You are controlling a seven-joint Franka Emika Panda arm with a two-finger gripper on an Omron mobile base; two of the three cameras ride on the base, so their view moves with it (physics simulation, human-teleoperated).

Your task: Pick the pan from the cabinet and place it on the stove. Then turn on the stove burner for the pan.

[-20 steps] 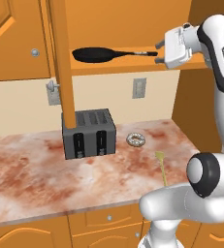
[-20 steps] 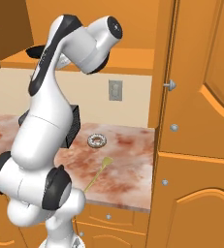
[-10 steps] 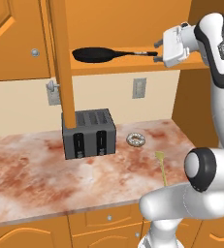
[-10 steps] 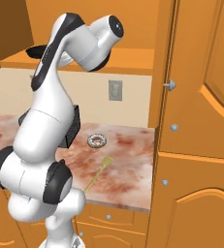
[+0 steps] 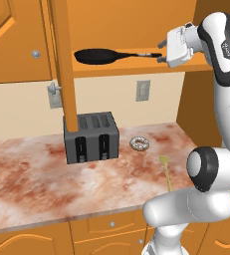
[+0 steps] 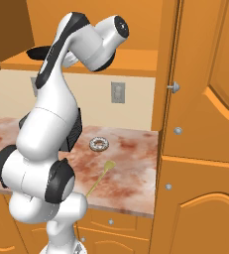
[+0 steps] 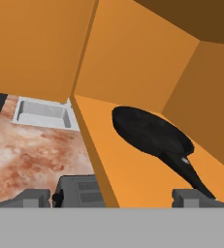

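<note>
The round matte black skillet with the long straight handle (image 5: 97,55) is lying on the bottom shelf of the orange-brown wooden wall cabinet (image 5: 136,67), bowl to the left and handle running out to the right. The white arm's two-finger gripper (image 5: 160,51) is hanging right at the tip of that handle, jaws spread wide with nothing between them, one dark finger above the handle end and one below it. Whether a finger is brushing the handle is too close to call from this side.

From the hand camera, the skillet (image 7: 150,131) is sitting on the orange shelf floor with its handle pointing down toward the right fingertip (image 7: 191,197), the left fingertip standing well off to the other side beyond the shelf's front edge.

Below the shelf, a dark grey four-slot toaster (image 5: 91,136) is standing on the reddish marbled countertop (image 5: 37,174), pushed back near the cream wall. Just to its right a small ring-shaped glazed doughnut (image 5: 139,144) is lying flat, and nearer the counter's front edge a thin yellow-green utensil (image 5: 165,169) is resting at an angle. The right base camera is catching the same doughnut (image 6: 99,144) and utensil (image 6: 100,177) beside the arm's white body, with the tall wooden door panel (image 6: 205,89) standing open on the right.
</note>
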